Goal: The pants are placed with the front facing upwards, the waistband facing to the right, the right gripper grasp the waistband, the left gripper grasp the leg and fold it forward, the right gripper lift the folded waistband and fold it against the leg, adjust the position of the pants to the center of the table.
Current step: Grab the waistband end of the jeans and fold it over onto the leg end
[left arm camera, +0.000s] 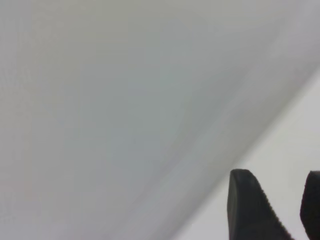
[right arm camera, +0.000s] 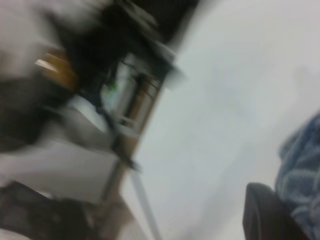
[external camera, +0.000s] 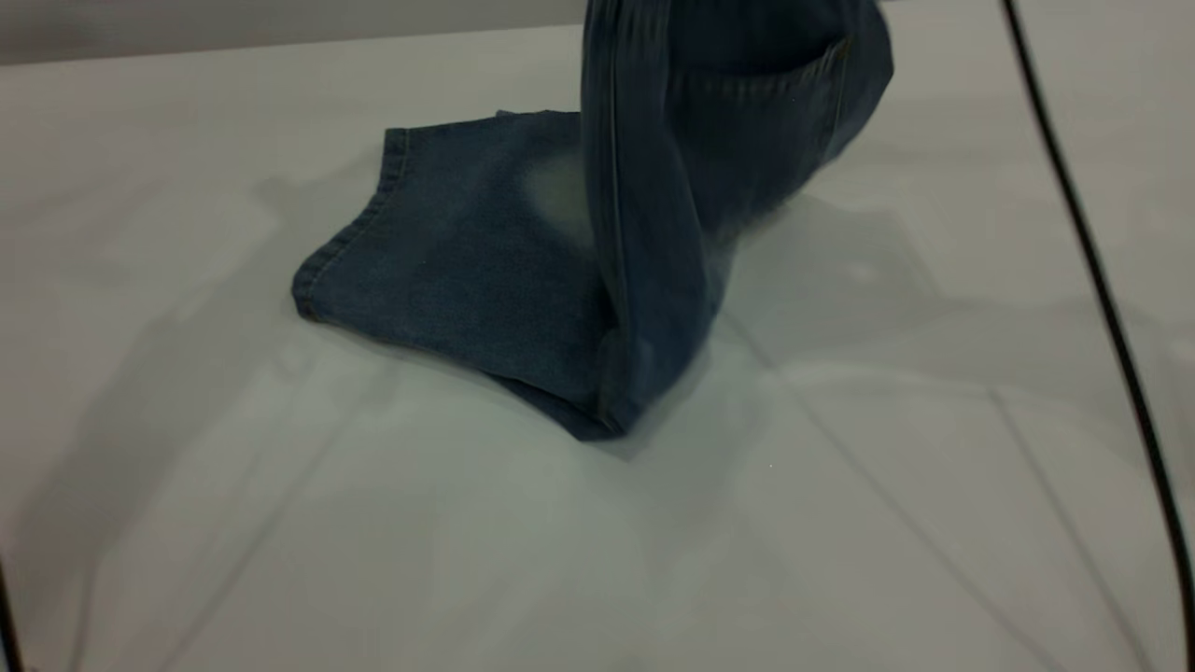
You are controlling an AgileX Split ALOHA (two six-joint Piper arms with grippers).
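Observation:
The blue denim pants [external camera: 467,252] lie with the leg end flat on the white table [external camera: 280,523]. Their upper part [external camera: 747,121] is lifted off the table and rises out of the top of the exterior view, a patch pocket showing. The waistband [right arm camera: 300,165] shows as ruched denim in the right wrist view, pressed against one black finger [right arm camera: 265,215] of my right gripper [right arm camera: 287,197], which is shut on it. My left gripper [left arm camera: 280,197] hangs open over bare table, with nothing between its fingers. Neither gripper shows in the exterior view.
A black cable [external camera: 1102,299] runs down the right side of the table. Blurred rig equipment [right arm camera: 100,90] stands beyond the table edge in the right wrist view.

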